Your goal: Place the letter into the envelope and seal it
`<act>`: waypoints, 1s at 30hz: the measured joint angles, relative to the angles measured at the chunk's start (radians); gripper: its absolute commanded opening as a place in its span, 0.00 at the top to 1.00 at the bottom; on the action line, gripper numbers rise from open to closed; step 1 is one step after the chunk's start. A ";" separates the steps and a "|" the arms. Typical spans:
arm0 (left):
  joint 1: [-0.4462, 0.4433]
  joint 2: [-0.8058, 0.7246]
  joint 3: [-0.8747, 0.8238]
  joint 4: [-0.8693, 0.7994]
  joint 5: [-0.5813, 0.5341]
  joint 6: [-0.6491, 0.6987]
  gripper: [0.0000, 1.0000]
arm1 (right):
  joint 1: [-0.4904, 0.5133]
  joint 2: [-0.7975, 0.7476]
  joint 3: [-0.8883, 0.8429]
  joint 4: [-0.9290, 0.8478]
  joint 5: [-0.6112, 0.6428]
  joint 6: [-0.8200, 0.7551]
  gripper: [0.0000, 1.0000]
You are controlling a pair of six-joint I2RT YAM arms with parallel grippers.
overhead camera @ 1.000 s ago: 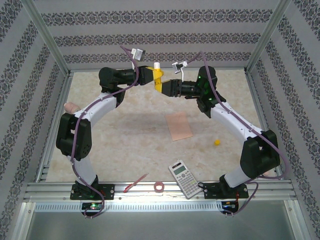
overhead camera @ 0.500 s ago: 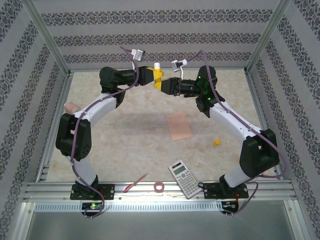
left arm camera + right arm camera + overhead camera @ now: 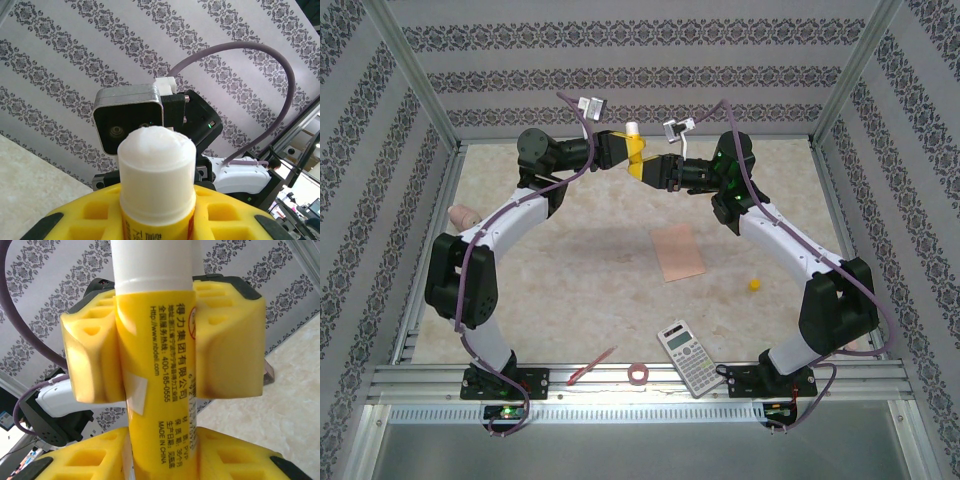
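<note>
A yellow glue stick [image 3: 634, 152] with a white top is held in the air near the back wall, upright between both grippers. My left gripper [image 3: 626, 150] is shut on it from the left; its yellow fingers [image 3: 227, 340] clamp the tube [image 3: 155, 365] higher up. My right gripper [image 3: 644, 170] is closing on the tube from the right, lower down, with its gripper [image 3: 160, 460] around the base. In the left wrist view the stick's white end [image 3: 156, 170] rises from my left gripper [image 3: 157, 222]. The peach envelope [image 3: 678, 252] lies flat mid-table. The letter is out of view.
A calculator [image 3: 688, 357], a small tape roll [image 3: 639, 374] and a red pen [image 3: 591, 366] lie along the near edge. A small yellow round object [image 3: 754, 284] sits right of the envelope. A pink object [image 3: 463, 214] lies at the left edge.
The glue stick and both grippers have barely moved. The left arm's elbow has swung outward to the left.
</note>
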 measured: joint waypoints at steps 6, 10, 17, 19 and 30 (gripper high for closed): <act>0.000 0.000 0.000 -0.014 -0.005 0.006 1.00 | 0.000 0.003 0.000 0.000 0.004 0.000 0.68; 0.000 -0.002 0.000 -0.024 -0.010 0.013 1.00 | -0.001 0.003 0.000 0.000 0.009 0.000 0.69; 0.000 -0.009 0.000 -0.053 -0.017 0.032 1.00 | -0.001 0.003 0.000 0.000 0.010 0.000 0.70; 0.002 -0.011 -0.002 -0.062 -0.021 0.035 1.00 | -0.001 0.003 0.000 0.000 0.011 0.000 0.75; 0.002 -0.041 -0.004 -0.210 -0.055 0.133 1.00 | 0.002 0.000 0.000 -0.058 0.050 -0.042 0.80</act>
